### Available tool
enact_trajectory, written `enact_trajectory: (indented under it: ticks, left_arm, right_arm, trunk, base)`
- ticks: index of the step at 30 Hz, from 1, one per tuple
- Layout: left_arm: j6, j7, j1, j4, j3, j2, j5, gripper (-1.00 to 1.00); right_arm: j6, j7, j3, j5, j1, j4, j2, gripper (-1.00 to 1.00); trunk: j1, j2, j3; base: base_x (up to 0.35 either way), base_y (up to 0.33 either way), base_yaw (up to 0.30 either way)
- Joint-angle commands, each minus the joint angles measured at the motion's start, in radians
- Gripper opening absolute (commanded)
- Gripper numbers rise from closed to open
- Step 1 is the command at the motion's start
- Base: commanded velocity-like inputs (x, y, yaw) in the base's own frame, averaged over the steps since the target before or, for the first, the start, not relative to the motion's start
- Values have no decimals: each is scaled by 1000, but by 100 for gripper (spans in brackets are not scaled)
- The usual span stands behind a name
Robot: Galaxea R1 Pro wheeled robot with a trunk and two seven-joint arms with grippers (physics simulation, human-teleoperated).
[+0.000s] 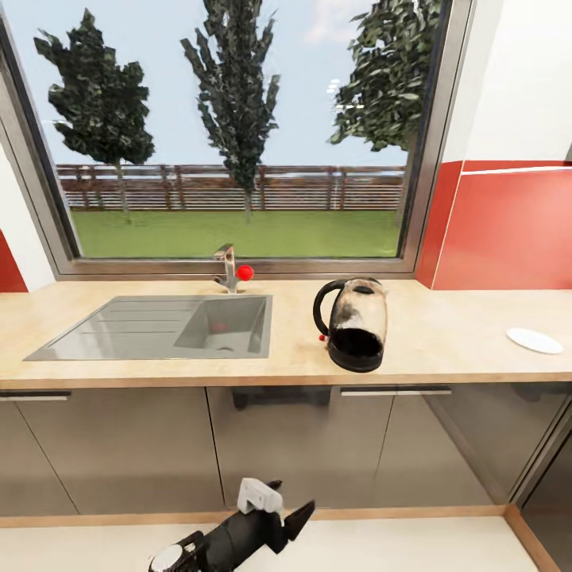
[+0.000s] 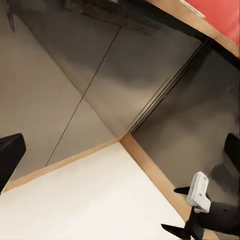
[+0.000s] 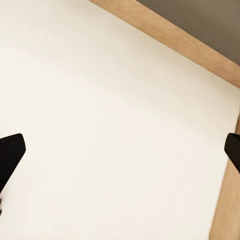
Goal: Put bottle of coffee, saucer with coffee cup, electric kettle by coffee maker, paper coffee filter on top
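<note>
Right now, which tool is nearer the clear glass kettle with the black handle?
Probably left: the left tool sits low, below the clear glass kettle; the right tool hangs by the wooden floor skirting.

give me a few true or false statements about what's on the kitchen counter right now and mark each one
1. The kettle stands upright on the countertop, to the right of the sink. True.
2. The saucer carries a cup. False: nothing sits on it.
3. The kettle rests on the saucer. False: they are well apart, the saucer near the right edge of the head view.
4. The tap behind the sink has a red knob. True.
5. A claw grips the kettle handle. False: the claw seen in the head view is low, in front of the cabinets, holding nothing.
</note>
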Motion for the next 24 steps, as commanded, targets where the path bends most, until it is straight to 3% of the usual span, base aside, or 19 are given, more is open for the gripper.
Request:
enact_trajectory:
  ticks: [1,5,10,12,24]
  left_arm:
    - [12,-7,0,-26,11,-1,25,100]
    - [26,-27,-12,-60,70,2,106,100]
    - [52,-65,-62,-63,90,6,181,100]
    - [119,-70,-108,-63,102,4,192,100]
    - [287,-60,-297,-55,117,-8,194,100]
  right_arm:
    - [-3,1,-2,9,0,1,0,100]
    - [-3,1,-1,9,0,3,1,100]
    - [-3,1,-1,9,0,3,1,100]
    - [-3,1,-1,9,0,3,1,100]
    - [-3,1,-1,9,0,3,2,100]
  trunk:
    - [0,0,-1]
    - [0,0,-1]
    - [0,0,-1]
    - [0,0,-1]
    - [0,0,-1]
  base:
    - [0,0,0]
    - [0,0,0]
    - [0,0,0]
    - [0,0,0]
    - [0,0,0]
